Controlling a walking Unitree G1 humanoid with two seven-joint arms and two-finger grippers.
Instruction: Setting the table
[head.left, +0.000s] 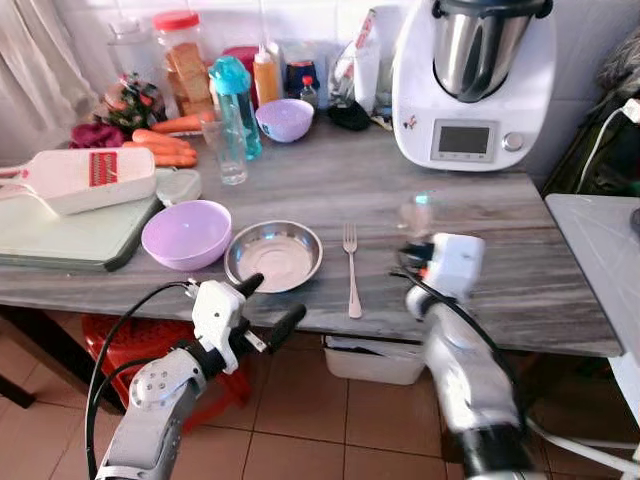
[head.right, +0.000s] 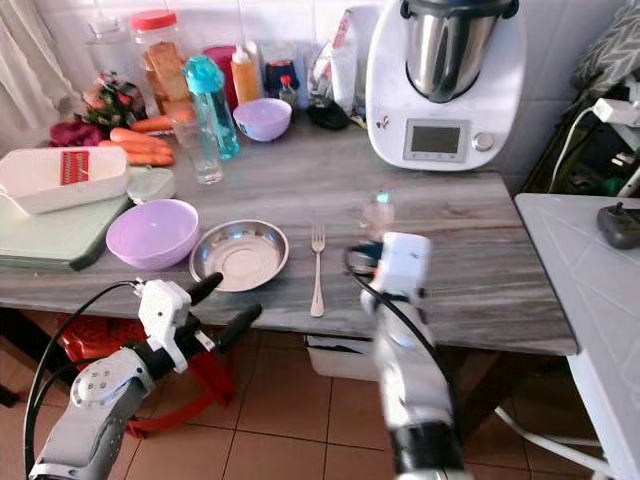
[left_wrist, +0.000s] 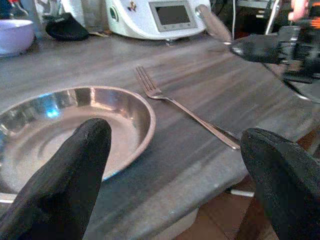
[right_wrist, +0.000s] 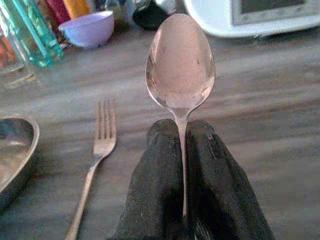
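Grey wood-grain counter (head.left: 500, 270) stands against white tiled wall, terracotta floor (head.left: 300, 420) below.

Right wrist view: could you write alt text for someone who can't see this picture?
Two black fingers pinch the handle of a spoon, its bowl held up over a grey wooden table. A fork lies on the table beside a steel plate, with a small purple bowl farther back.

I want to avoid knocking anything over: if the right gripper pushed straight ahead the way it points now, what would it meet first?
Probably bare tabletop at first, then the white kitchen machine at the back. The right gripper, shut on the spoon, points past the fork; depth is unclear.
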